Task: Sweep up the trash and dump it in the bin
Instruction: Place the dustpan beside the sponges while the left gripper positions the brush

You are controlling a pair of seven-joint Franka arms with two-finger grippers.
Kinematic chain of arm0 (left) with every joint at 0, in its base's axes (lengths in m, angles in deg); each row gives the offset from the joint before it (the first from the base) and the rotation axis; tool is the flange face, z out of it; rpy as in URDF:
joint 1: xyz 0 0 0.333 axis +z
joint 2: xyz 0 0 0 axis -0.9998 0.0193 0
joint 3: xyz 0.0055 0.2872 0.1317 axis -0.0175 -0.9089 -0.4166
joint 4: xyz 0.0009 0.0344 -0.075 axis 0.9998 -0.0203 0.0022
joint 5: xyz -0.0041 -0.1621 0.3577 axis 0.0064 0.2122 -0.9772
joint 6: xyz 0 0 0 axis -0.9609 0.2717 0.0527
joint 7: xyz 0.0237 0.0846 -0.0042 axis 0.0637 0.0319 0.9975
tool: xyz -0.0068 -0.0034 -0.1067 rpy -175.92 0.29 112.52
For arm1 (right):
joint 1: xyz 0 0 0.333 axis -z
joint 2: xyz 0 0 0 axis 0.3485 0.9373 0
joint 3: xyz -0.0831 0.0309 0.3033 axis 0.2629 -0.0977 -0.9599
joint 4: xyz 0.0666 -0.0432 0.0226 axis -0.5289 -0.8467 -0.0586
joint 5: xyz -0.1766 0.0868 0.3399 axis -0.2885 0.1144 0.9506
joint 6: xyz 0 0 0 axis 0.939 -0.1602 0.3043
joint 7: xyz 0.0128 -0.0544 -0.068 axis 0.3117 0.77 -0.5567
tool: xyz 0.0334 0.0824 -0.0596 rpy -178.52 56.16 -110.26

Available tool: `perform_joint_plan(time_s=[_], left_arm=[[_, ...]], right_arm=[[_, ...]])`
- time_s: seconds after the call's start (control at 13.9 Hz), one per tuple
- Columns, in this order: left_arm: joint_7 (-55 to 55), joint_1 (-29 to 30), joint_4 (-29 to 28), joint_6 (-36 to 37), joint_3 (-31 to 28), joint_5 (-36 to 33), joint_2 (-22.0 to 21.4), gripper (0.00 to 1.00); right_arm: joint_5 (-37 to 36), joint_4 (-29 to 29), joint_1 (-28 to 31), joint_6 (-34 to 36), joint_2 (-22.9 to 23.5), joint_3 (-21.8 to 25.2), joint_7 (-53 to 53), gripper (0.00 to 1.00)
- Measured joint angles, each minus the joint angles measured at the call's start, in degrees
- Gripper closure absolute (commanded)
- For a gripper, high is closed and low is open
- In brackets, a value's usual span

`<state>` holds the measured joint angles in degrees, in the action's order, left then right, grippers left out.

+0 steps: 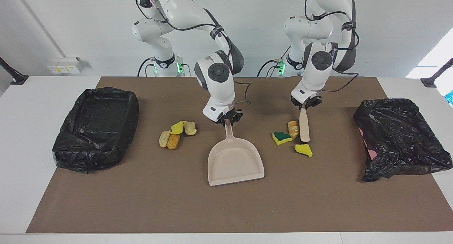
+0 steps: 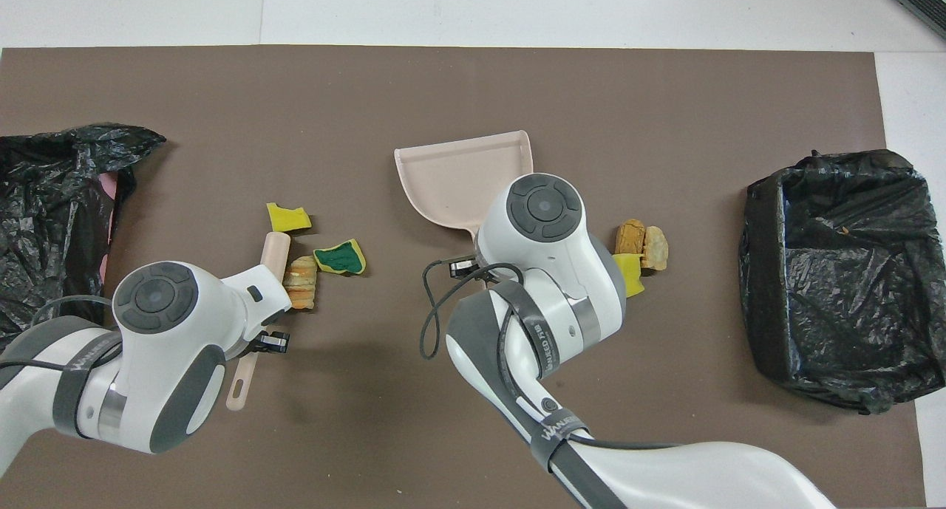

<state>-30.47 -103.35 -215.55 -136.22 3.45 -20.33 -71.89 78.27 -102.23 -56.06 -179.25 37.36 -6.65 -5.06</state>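
Beige dustpan [image 1: 235, 160] and brush [image 1: 304, 128] — yellow, green-topped and tan trash [image 1: 282, 137] — black-lined bins [image 1: 95, 129].

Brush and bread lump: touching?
Touching. The overhead view shows the brush head pressed against the bread lump, no mat between them.

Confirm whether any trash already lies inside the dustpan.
No: the dustpan is bare inside, and the trash scraps lie on the mat beside it.

Overhead: right arm's wrist is hiding the dustpan [image 2: 462, 180] handle and part of a yellow scrap [image 2: 628, 276]; frame edge is cropping the bin bag [image 2: 52, 191]
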Motion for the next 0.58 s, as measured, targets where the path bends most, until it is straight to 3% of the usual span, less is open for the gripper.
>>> perform_joint_plan(time_s=[0.36, 0.58], left_arm=[[0.09, -5.42, 0.03, 0.0, 0.1, 3.48, 0.01, 1.0], [4.23, -8.12, 0.31, 0.0, 0.11, 5.37, 0.02, 1.0]], right_arm=[[-0.32, -0.58, 6.81, 11.16, -8.33, 0.48, -25.55, 1.0], [-3.79, -5.34, 7.29, 12.23, -12.09, 0.43, -42.71, 1.0]])
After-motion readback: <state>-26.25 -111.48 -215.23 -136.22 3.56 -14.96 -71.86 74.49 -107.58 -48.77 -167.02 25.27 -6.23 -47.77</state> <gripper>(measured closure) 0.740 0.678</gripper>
